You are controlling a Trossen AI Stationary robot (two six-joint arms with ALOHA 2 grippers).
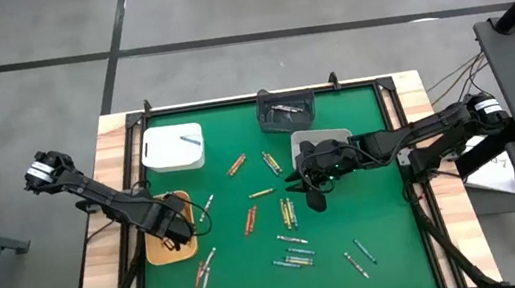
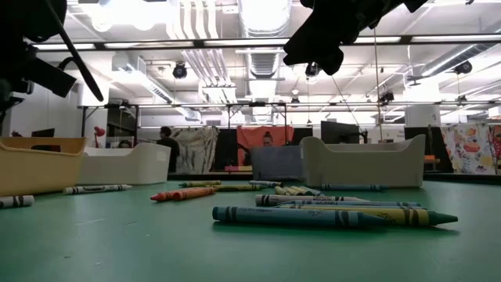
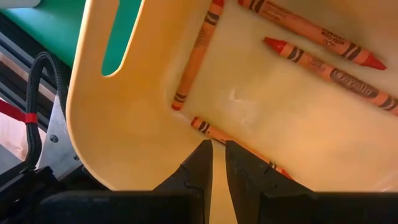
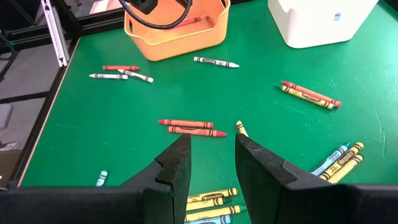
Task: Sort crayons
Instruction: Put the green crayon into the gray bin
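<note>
Several crayons [image 1: 288, 215] lie scattered on the green table mat, red-orange, yellow, blue-green and white; in the low view a blue-green one [image 2: 313, 215] lies nearest. My left gripper [image 1: 177, 231] points down into the yellow-orange tray [image 1: 156, 249] at the table's left. Its fingers [image 3: 202, 165] are shut to a thin slit. Several red-orange crayons [image 3: 311, 34] lie flat on the tray floor [image 3: 261, 106]. My right gripper [image 4: 211, 155] hangs open above the mat's middle [image 1: 313, 192], nothing between its fingers, to the right of a pair of red-orange crayons [image 4: 189, 127]. My left gripper comes at the tray from above. One red-orange crayon [image 3: 202, 126] lies on the tray floor and runs behind both fingertips; whether they touch it, I cannot tell. Nothing shows pinched in the slit.
A white bin [image 1: 174, 146] stands at the far left, a dark grey bin [image 1: 285, 110] at the far middle and a pale grey bin [image 1: 323, 140] under my right arm. A black frame borders the mat. Bare mat lies between the crayon clusters.
</note>
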